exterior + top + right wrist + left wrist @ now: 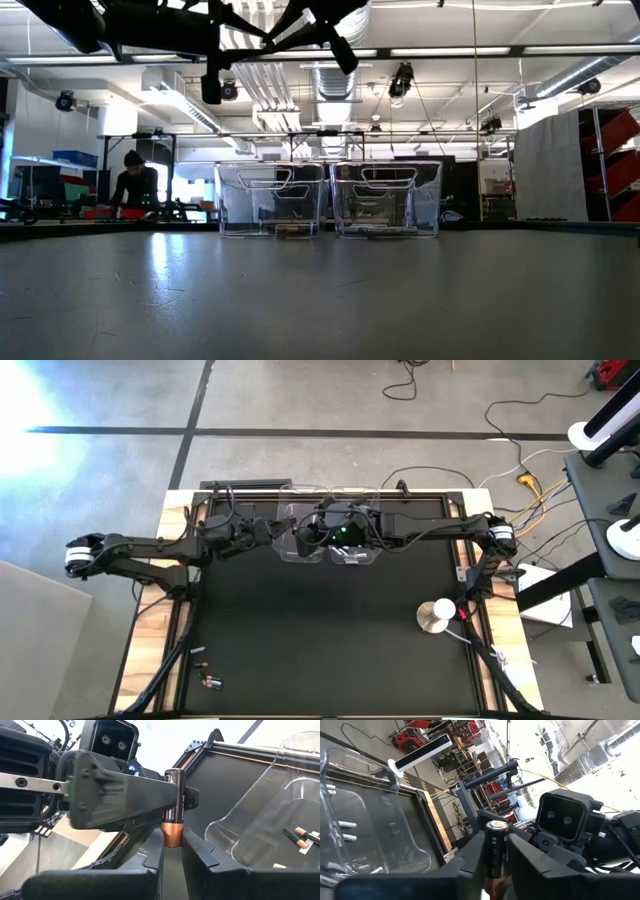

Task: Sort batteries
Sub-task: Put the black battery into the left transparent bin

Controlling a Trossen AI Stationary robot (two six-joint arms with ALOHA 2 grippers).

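- We are seeing loose batteries (pixel 205 678) lying unsorted near the mat's front-left corner.
- Raised over the bins, the left gripper (pixel 172 802) and right gripper (pixel 171 851) are both clamping one copper-ended battery (pixel 173 810).
- Sorted cells (pixel 299 836) are lying in the clear bin (pixel 280 815) at the far edge; we are judging the open mat roomy.

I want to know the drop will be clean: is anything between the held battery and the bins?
Nothing visible blocks it. The dark-and-copper battery is pinched between both pincers, the right pincer at its copper end, the left pincer on its dark body, above the far edge by the two clear bins, which are open-topped.
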